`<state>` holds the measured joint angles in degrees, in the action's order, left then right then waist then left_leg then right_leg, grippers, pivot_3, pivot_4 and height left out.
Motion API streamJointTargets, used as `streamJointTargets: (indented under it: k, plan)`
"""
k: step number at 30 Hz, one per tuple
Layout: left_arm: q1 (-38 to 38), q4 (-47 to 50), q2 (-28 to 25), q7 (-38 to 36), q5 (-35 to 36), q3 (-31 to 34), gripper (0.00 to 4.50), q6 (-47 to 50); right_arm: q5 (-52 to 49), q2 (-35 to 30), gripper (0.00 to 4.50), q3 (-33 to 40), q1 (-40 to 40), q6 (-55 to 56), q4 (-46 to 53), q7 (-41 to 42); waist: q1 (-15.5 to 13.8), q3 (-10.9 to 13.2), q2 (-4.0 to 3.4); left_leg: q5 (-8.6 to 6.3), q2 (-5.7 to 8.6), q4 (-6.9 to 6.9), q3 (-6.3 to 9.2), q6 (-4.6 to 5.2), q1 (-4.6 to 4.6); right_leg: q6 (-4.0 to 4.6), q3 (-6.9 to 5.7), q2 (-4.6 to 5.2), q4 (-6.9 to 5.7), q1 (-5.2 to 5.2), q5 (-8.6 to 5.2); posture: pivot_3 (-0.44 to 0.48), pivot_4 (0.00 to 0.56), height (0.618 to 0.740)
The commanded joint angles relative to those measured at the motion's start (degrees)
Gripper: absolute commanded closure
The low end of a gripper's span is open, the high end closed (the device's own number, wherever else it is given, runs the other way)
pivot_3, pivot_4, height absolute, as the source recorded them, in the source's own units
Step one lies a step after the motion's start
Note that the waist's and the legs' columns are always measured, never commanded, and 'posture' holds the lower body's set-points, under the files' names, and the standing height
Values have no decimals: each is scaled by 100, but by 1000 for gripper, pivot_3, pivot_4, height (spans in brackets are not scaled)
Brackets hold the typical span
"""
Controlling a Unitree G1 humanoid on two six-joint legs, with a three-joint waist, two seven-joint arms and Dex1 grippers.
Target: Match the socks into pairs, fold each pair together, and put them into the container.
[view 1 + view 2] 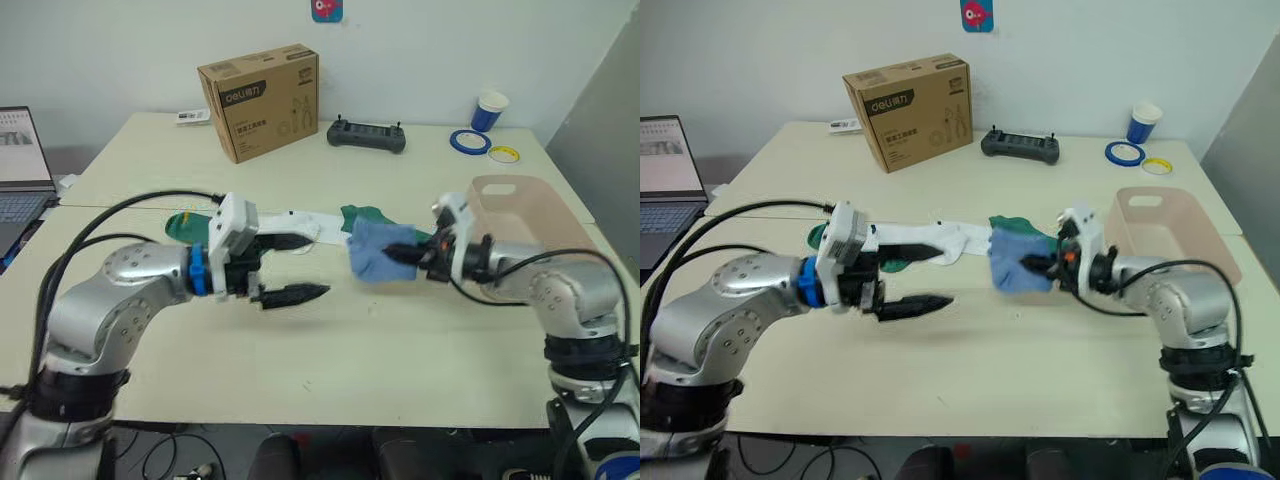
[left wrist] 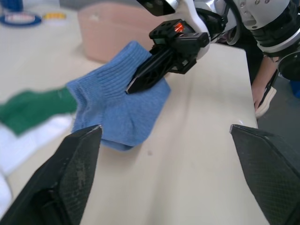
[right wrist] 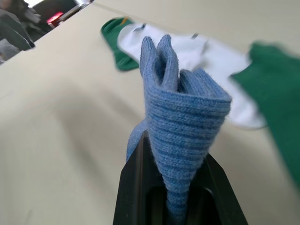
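Note:
Folded light blue socks [image 1: 370, 250] hang just above the table's middle, and my right gripper [image 1: 403, 252] is shut on their edge; the right wrist view shows the blue fabric [image 3: 180, 112] pinched between the black fingers [image 3: 136, 183]. To the left my left gripper [image 1: 305, 267] stands open and holds nothing, its tips apart from the blue socks [image 2: 117, 112]. Behind them white socks [image 1: 290, 226] and dark green socks [image 1: 365, 215] lie in a loose heap, with one more green sock [image 1: 183, 226] at its left end. The pale pink container [image 1: 535, 215] stands at the right, behind my right arm.
At the back of the table are a brown cardboard box [image 1: 262, 100], a black controller [image 1: 367, 135], a blue cup [image 1: 490, 110] and tape rolls [image 1: 470, 141]. A laptop [image 1: 20, 170] sits at the far left. The table's front edge [image 1: 330, 425] is close below both arms.

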<state>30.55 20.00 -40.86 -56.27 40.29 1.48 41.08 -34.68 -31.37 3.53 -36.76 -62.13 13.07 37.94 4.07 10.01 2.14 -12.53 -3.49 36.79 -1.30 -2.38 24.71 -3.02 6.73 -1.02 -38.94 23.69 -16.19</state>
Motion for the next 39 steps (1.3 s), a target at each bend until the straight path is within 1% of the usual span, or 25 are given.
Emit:
streamJointTargets:
  k: [1,3,4,6,9,11,13,15,18,21,24,27,30,33,34,36,39]
  plan:
    - [710,-228,508,335,-242,-268,48,-279,329,-678,4500,422,-321,573,66,49,-48,1,0,0,0,2,-1,0,2,-3,2,0,2,1,2,0,150,740]
    - [1146,-530,978,666,-501,-436,48,-426,770,-1231,4500,406,-423,1046,-149,69,-85,1,0,0,3,5,-4,0,2,-4,5,2,4,0,3,0,150,740]
    - [1264,-628,1126,745,-591,-491,48,-495,935,-1408,4500,374,-444,1240,-231,82,-91,1,0,0,3,5,-4,0,3,-4,6,2,6,-2,3,0,150,740]
    - [1623,-928,1581,997,-789,-629,48,-651,1630,-2000,4500,229,-563,1966,-630,9,-91,1,-1,0,3,4,-6,1,2,-3,8,1,7,-1,3,0,150,740]
    - [1910,-1213,1964,955,-978,-826,48,-874,2619,-2704,4500,-108,-657,3162,-1330,-11,-100,6,-8,0,6,3,-15,1,4,-4,17,3,7,4,3,0,150,740]
    - [2007,-1368,2142,869,-1087,-955,48,-1020,3217,-3021,4500,-377,-653,4091,-1947,-3,-87,6,-8,-1,6,4,-21,1,3,0,21,3,8,5,5,0,150,740]
    - [2032,-1453,2227,804,-1193,-1040,48,-1137,3643,-3171,4500,-578,-659,4781,-2412,12,-73,6,-9,-1,5,2,-25,2,0,3,25,2,7,5,6,0,150,740]
    - [2033,-1462,2294,764,-1236,-1090,48,-1172,3964,-3251,4500,-753,-694,5261,-2832,98,-52,7,-10,-1,5,2,-27,2,-2,15,28,1,6,5,13,0,150,740]
    - [2098,-1394,2492,840,-1231,-1126,48,-1097,4657,-3340,4500,-1250,-763,6052,-3598,271,-67,8,-15,-1,5,4,-29,2,-3,17,31,1,2,7,14,0,150,740]
    - [2159,-1398,2699,1004,-1245,-1114,48,-1018,4933,-3059,4500,-1590,-971,6527,-4234,509,-73,12,-21,0,8,10,-35,2,-2,16,36,6,2,6,15,0,150,740]
    - [2119,-1296,2752,1082,-1371,-1272,48,-889,5399,-2873,4500,-2020,-1281,7056,-4977,731,-53,12,-24,0,9,15,-38,1,-6,12,41,6,2,2,19,0,150,740]
    - [2093,-1170,2834,1208,-1340,-1268,48,-735,5606,-2746,4500,-2216,-1543,7300,-5495,1034,-71,17,-31,1,10,15,-35,1,-10,12,38,6,-2,-2,20,0,150,740]
    - [2062,-1087,2865,1271,-1314,-1245,48,-639,5783,-2652,4500,-2323,-1760,7542,-5892,1137,-80,18,-33,1,10,16,-34,0,-11,13,38,7,-2,-4,20,0,150,740]
    - [1921,-949,2788,1297,-1343,-1232,0,-583,5952,-2622,3523,-2457,-1941,7772,-6204,1378,-75,17,-33,1,10,16,-34,-1,-14,13,38,9,-2,-7,20,0,150,740]
    - [1856,-957,2740,1268,-1369,-1227,0,-616,5917,-2623,3243,-2462,-1981,7797,-6244,1569,-74,17,-34,1,10,15,-34,-1,-16,13,38,9,-2,-10,20,0,150,740]
    - [1714,-1033,2640,1166,-1455,-1229,0,-807,5677,-2584,2449,-2321,-2044,7703,-6192,1951,-75,17,-34,1,9,13,-32,-1,-28,13,36,8,-2,-21,20,0,150,740]
    - [1604,-1091,2584,1100,-1497,-1232,0,-915,5337,-2618,1387,-2159,-2087,7401,-6023,2721,-72,18,-36,1,9,13,-31,0,-43,14,35,8,-3,-36,20,0,150,740]
